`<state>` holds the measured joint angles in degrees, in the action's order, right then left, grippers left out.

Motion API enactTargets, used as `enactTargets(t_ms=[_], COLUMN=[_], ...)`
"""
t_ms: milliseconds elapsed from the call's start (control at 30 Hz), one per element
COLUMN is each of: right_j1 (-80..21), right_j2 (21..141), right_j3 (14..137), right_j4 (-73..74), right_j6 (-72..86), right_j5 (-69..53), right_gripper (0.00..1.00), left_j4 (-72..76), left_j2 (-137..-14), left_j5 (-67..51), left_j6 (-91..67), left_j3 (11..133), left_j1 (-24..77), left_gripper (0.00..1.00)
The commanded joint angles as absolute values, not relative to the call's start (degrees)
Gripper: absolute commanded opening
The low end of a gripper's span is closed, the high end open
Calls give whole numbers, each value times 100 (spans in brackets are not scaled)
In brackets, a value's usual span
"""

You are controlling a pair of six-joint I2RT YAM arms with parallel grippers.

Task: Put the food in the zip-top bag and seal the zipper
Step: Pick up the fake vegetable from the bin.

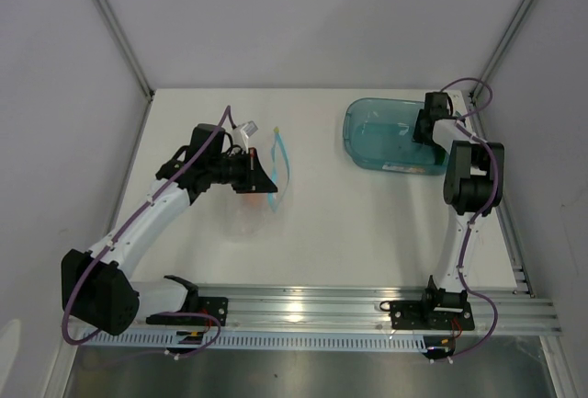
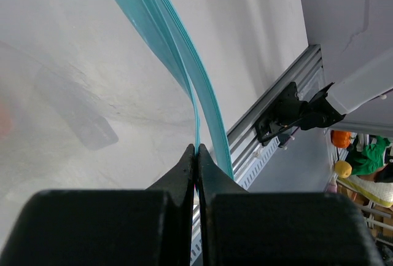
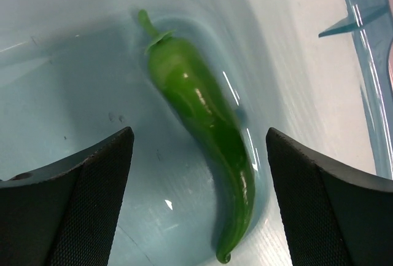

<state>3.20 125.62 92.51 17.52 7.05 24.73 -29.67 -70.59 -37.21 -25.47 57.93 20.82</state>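
Note:
The clear zip-top bag point(image 1: 259, 207) lies left of the table's middle, its light blue zipper strip point(image 1: 283, 164) arched open. My left gripper point(image 1: 264, 180) is shut on one side of the zipper strip point(image 2: 178, 51) and holds the mouth up. A pinkish food piece point(image 1: 254, 203) shows through the bag under the gripper. My right gripper point(image 1: 422, 128) is open inside the teal tub point(image 1: 366, 134), its fingers either side of a slim green pepper-like food piece point(image 3: 202, 118) lying on the tub floor. The cream-white piece is out of view.
The teal tub stands at the back right, its wall point(image 3: 368, 63) close to my right fingers. An aluminium rail point(image 1: 367, 311) runs along the near edge, also in the left wrist view point(image 2: 270, 125). White walls enclose the table.

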Motion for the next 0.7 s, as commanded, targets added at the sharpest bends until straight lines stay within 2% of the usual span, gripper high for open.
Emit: enactTargets(t_ms=[0, 467, 667], right_j1=[387, 431, 422], right_j2=[12744, 12744, 12621], right_j3=[9369, 9141, 9000], right_j4=[1731, 1767, 1723], right_j6=[738, 870, 888], right_j5=[2338, 1609, 1204], right_gripper=[88, 71, 56], left_j4=[-2865, -2856, -2891], left_j2=[-7093, -7110, -7066], left_j5=[-3647, -3647, -3683], left_j6=[-2601, -2646, -2610], left_j3=[5818, 5792, 5775], left_j1=[2048, 2048, 2048], left_gripper=[1, 1, 1])
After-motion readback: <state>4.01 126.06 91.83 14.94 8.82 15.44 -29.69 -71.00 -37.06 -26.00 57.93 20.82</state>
